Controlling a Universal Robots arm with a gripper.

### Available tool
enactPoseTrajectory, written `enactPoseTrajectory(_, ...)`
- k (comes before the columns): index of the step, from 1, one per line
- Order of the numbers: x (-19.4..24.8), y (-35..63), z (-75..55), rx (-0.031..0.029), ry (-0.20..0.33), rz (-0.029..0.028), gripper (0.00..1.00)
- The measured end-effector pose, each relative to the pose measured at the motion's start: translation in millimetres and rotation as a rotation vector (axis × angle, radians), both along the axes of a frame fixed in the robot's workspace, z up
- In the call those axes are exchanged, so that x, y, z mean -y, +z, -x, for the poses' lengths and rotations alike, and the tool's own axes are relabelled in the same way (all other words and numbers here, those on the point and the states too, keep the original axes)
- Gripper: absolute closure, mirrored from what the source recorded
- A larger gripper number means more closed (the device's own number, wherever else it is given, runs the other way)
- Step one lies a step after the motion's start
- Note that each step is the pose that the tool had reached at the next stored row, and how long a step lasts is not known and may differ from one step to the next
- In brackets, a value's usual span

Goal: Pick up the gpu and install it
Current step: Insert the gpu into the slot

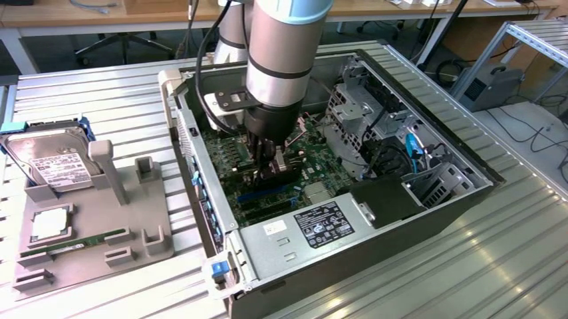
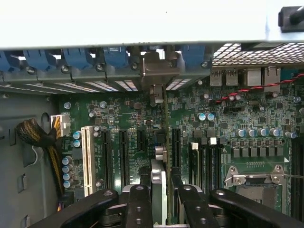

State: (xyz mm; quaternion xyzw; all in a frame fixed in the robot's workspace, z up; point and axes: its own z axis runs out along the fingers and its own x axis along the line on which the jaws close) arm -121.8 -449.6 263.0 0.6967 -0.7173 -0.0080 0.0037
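Gripper (image 2: 159, 202) down inside the open computer case (image 1: 448, 199), fingers (image 2: 138, 204) clamped partway shut on the gpu (image 2: 159, 142), held edge-on over the motherboard (image 2: 247, 137). Long axis running along the expansion slots (image 2: 123, 156), bracket end toward the case's rear wall. Over on the desk (image 1: 98, 93), hard drive (image 1: 55, 163) and RAM stick (image 1: 76, 244) parked in the grey holder (image 1: 146, 232).

Exterior view: high, off my arm, looking down at angle on open computer case (image 1: 373, 219), parts holder (image 1: 80, 232) at exterior view's left, benches behind. Wrist view: rides my wrist, close, looking straight along my fingers (image 2: 137, 204) at motherboard (image 2: 213, 118). Shared: motherboard (image 1: 302, 156) slots under my gripper (image 1: 271, 166).
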Motion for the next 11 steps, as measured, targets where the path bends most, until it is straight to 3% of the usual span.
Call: enactPoseTrajectory(11,0.3,2.3,0.1,-0.0002,-0.005,0.0037,0.73)
